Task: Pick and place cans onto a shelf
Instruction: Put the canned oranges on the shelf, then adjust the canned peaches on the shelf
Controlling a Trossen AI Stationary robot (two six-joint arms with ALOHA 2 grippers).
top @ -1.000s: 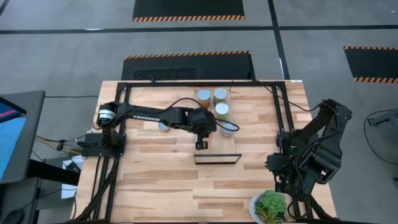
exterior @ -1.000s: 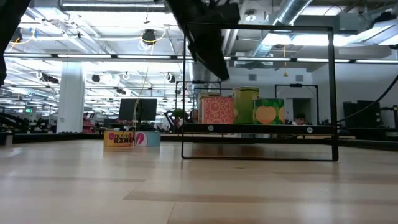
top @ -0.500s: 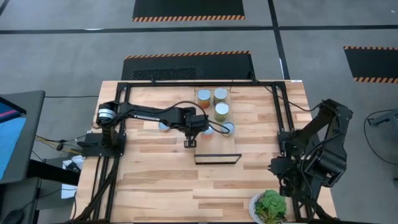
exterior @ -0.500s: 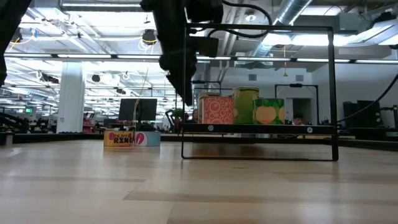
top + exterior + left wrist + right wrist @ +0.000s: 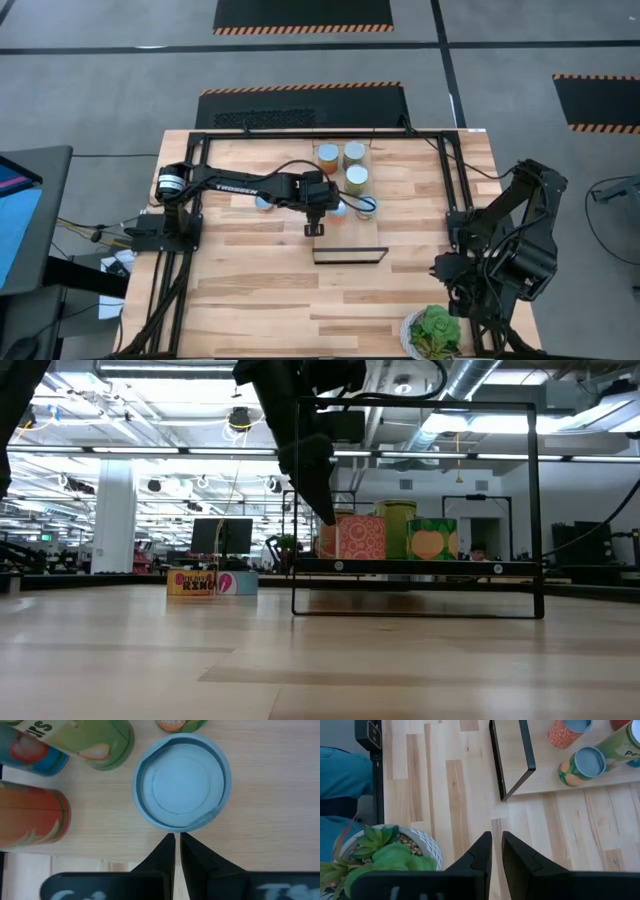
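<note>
The shelf (image 5: 350, 238) lies on the table, its black bracket (image 5: 350, 256) at the near end. Several cans stand on it, among them a green one (image 5: 395, 528) and a green-and-orange one (image 5: 432, 538). My left gripper (image 5: 315, 228) is shut and points down, just left of a red-patterned can (image 5: 350, 537) with a pale blue top (image 5: 182, 787). My right gripper (image 5: 496, 840) is slightly open and waits over the table's right near part, far from the cans. My left gripper's shut fingertips (image 5: 170, 842) stand by the left rim of the can's top, coming from above and pointing down. I cannot tell whether they touch the rim. The can stands upright on the shelf.
Two more cans (image 5: 192, 582) (image 5: 237, 582) stand on the table left of the shelf, one under the left arm (image 5: 263, 203). A potted plant (image 5: 435, 333) sits at the near right corner. A black frame (image 5: 300, 135) borders the table.
My left gripper has gone toward the table's left edge, then back toward the right. It has come down beside the red-patterned can and stays shut.
</note>
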